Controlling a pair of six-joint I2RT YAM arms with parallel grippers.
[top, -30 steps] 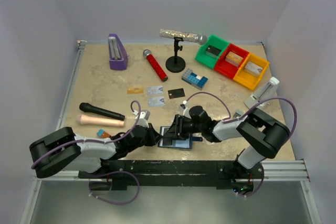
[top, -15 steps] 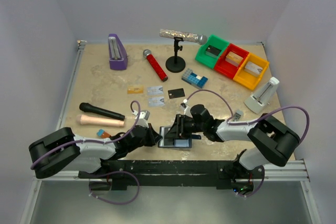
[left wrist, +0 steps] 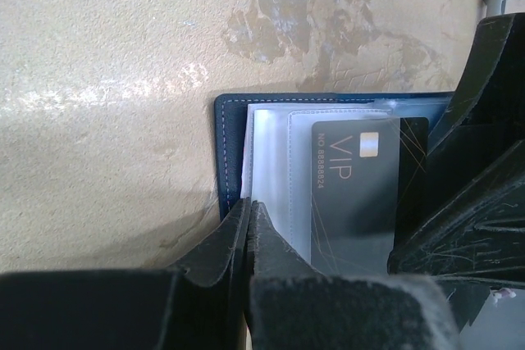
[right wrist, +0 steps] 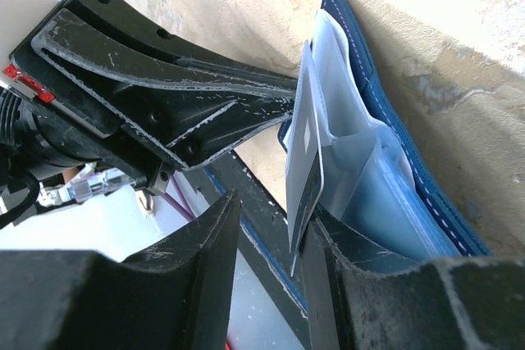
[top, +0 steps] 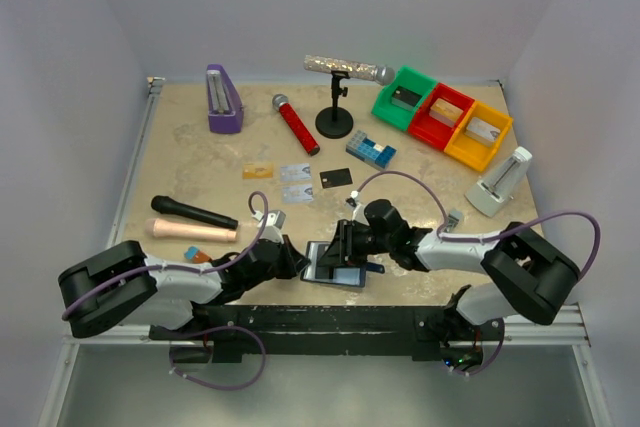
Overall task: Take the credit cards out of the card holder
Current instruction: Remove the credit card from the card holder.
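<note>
Card holder (top: pixel 338 270): dark blue, lying open on the table (top: pixel 190 152) at the lower centre of the top view, between my two grippers. Its pale clear pockets face up.

Left gripper (left wrist: pixel 248 212): my fingers are pressed together at the lower centre of the left wrist view. The tips pinch the holder's stitched blue edge where the first pocket leaf begins.

Right gripper (right wrist: pixel 272 215): my jaws are parted, with one finger on each side of a card. The card rests against the finger on the right of the frame, and a gap shows before the finger on the left.

VIP card (left wrist: pixel 354 194): grey-black, printed "VIP", with a small pale chip patch. It lies over the clear pockets, and in the right wrist view it appears edge-on, tilted up off them.

Gold card (top: pixel 258 171): flat on the table, above and left of the holder, well apart from it.

Upper silver card (top: pixel 295 171): flat, just right of the gold card.

Lower silver card (top: pixel 295 192): flat, just below the upper one.

Black card (top: pixel 336 178): flat, right of the silver pair.

Orange-and-blue block (top: pixel 197 255): small, on the table beside my left arm, left of the holder.
</note>
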